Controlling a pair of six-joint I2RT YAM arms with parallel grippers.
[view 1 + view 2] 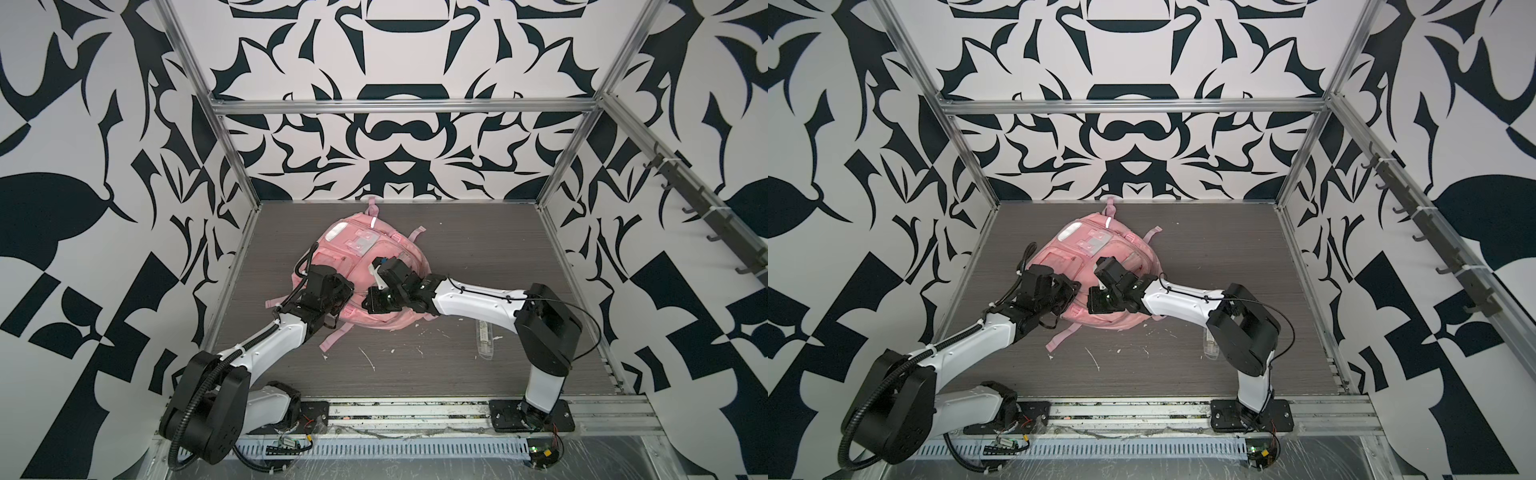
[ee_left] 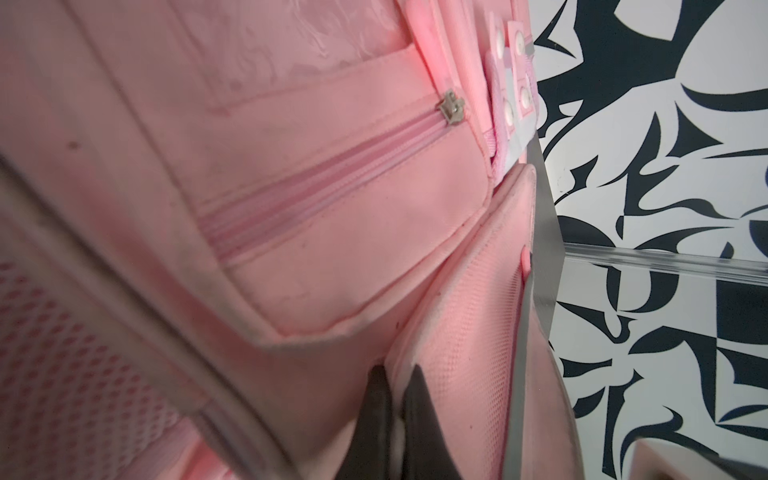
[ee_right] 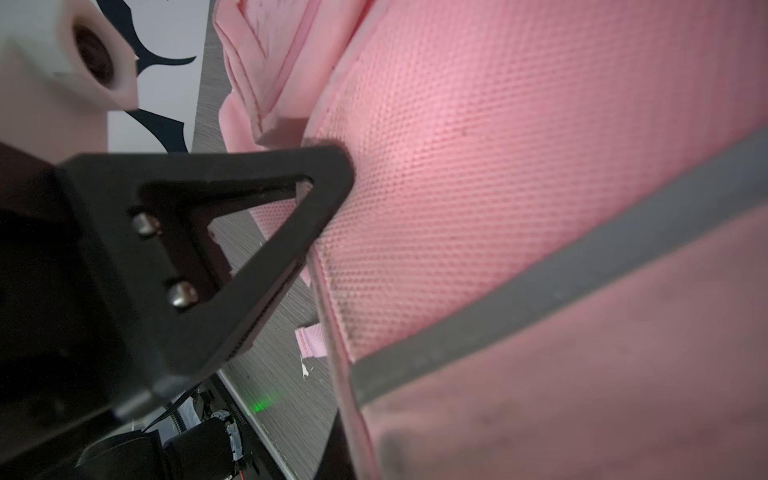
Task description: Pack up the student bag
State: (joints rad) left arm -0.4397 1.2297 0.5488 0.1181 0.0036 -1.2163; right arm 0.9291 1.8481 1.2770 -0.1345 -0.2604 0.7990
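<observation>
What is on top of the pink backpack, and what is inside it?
Only the left gripper and the right gripper, both shut, press against the student bag. The inside is hidden; the zip in the left wrist view is closed.

Your top views are evenly bright, shadows soft, lines bowing near the edges. Your wrist views blur close against the large pink fabric backpack (image 3: 498,166).
</observation>
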